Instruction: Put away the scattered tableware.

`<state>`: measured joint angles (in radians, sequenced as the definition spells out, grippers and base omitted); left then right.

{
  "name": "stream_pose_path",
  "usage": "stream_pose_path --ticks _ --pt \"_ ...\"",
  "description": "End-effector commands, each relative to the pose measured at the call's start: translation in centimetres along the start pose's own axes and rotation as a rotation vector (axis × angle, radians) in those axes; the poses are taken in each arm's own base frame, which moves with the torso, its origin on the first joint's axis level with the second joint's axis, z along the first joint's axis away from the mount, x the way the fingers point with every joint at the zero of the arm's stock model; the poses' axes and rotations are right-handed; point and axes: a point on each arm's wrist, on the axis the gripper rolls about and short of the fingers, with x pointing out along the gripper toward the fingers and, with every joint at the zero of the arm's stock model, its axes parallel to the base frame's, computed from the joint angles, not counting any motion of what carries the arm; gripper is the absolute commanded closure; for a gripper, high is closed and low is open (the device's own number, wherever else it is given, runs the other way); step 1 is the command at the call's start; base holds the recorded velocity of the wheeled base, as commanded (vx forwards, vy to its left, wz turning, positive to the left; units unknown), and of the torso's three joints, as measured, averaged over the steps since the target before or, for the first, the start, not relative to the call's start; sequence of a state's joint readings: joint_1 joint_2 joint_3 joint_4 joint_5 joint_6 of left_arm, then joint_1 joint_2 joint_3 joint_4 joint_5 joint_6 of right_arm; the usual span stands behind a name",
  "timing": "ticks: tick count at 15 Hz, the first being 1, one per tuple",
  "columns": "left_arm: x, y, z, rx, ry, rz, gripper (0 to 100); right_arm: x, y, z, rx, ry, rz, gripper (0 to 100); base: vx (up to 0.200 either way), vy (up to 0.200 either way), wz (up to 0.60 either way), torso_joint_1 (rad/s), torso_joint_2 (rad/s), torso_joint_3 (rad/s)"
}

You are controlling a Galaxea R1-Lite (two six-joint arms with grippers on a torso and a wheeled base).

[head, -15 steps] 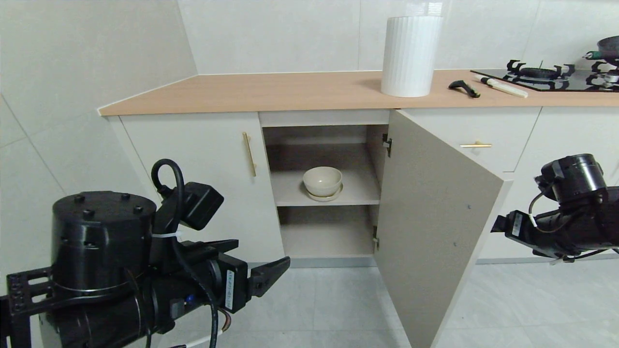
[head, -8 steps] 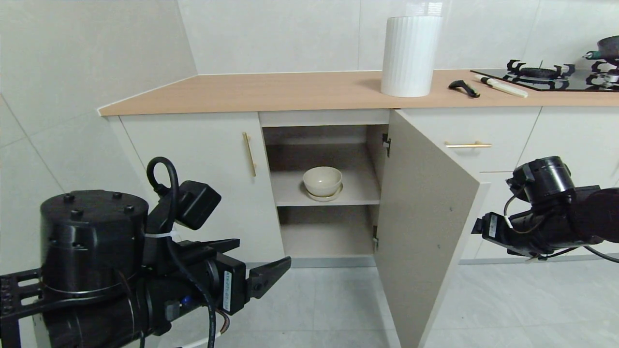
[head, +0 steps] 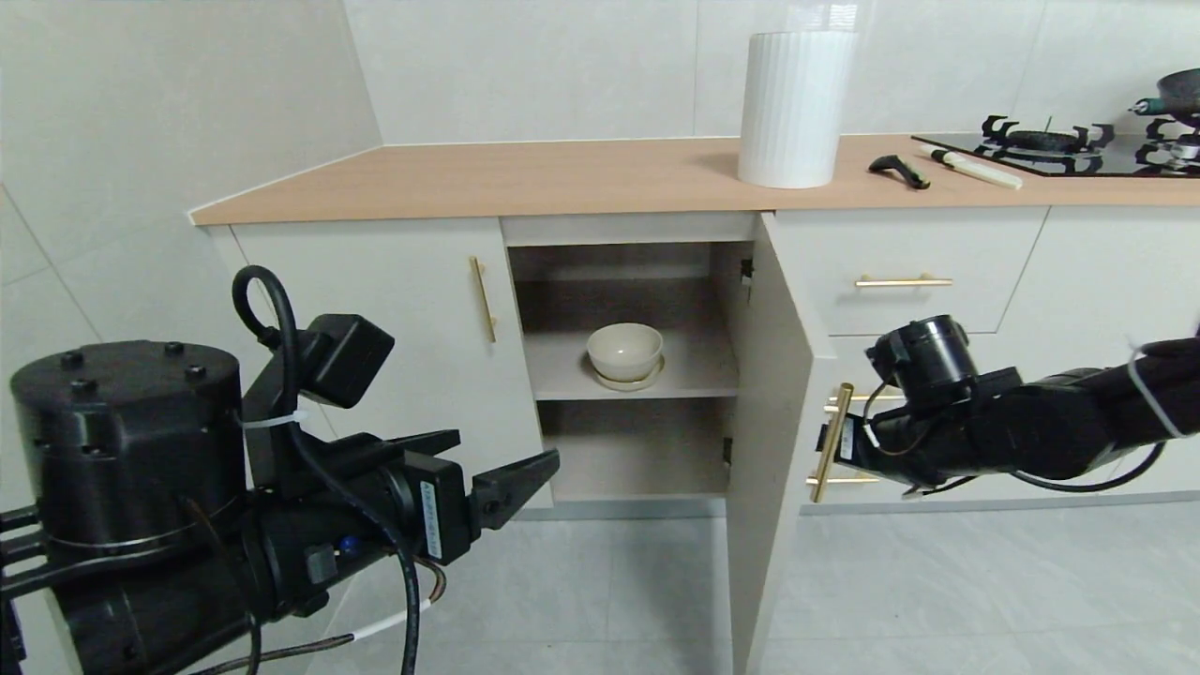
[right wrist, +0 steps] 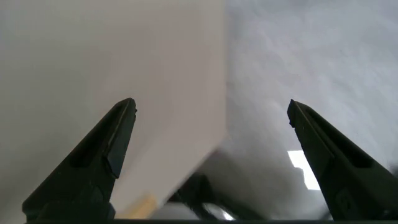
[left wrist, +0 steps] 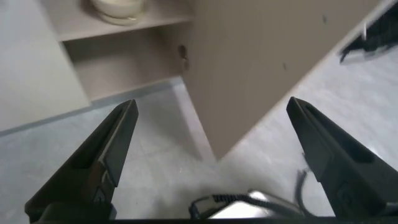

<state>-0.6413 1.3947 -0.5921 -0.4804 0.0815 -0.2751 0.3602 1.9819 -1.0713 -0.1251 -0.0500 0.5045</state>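
The bowl (head: 625, 350) sits on the cabinet shelf (head: 698, 370) — put away, I'd say. Only the door (head: 773, 422), half open, seems left; the right gripper (right wrist: 211, 102) is at its outer face, fingers spread. The left gripper (left wrist: 212, 102) hangs low — fingers spread too.

I see a smooth, glossy, ceramic-looking bowl (head: 625, 349) on a matt shelf (head: 698, 368), a matt wood-grain surface (head: 525, 178), a shiny brass-coloured metal door handle (head: 831, 441) and a ribbed white vase (head: 795, 108).

The cabinet door (head: 764, 450) is jutting out at the opening's right, blocking that side. The bowl (head: 625, 350) is occupying the middle of the shelf (head: 698, 367), leaving room beside it.
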Motion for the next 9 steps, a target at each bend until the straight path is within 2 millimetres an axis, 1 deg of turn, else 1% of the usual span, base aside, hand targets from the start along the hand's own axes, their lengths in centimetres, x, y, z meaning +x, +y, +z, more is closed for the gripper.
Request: stream_pose_path --ticks 1,2,4,5,7,8,9 --pt "0.0 0.1 0.0 -0.001 -0.001 0.004 0 3.0 1.5 -1.6 -0.033 0.045 0.018 0 0.000 0.000 0.00 0.000 0.00 0.000" --pt "0.0 0.1 0.2 -0.002 -0.011 0.005 0 5.3 1.9 -1.7 -0.034 0.006 0.044 0 0.000 0.000 0.00 0.000 0.00 0.000" --pt "0.0 0.5 0.9 -0.012 -0.042 0.022 0 6.6 2.5 -1.0 -0.031 -0.052 0.083 0 0.000 0.000 0.00 0.000 0.00 0.000" --pt "-0.2 0.5 1.3 -0.015 -0.060 0.023 0 6.8 2.9 -0.4 -0.029 -0.067 0.101 0 0.000 0.000 0.00 0.000 0.00 0.000" --pt "-0.9 0.5 1.8 -0.018 -0.088 0.016 0 7.1 4.4 1.4 -0.008 -0.103 0.181 0 0.000 0.000 0.00 0.000 0.00 0.000" --pt "-1.1 0.5 1.9 -0.016 -0.092 0.015 0 7.1 4.6 1.7 -0.008 -0.108 0.193 0 0.000 0.000 0.00 0.000 0.00 0.000" --pt "-1.6 0.4 2.2 -0.013 -0.109 0.013 0 6.9 5.8 2.2 -0.016 -0.115 0.220 0 0.000 0.000 0.00 0.000 0.00 0.000"
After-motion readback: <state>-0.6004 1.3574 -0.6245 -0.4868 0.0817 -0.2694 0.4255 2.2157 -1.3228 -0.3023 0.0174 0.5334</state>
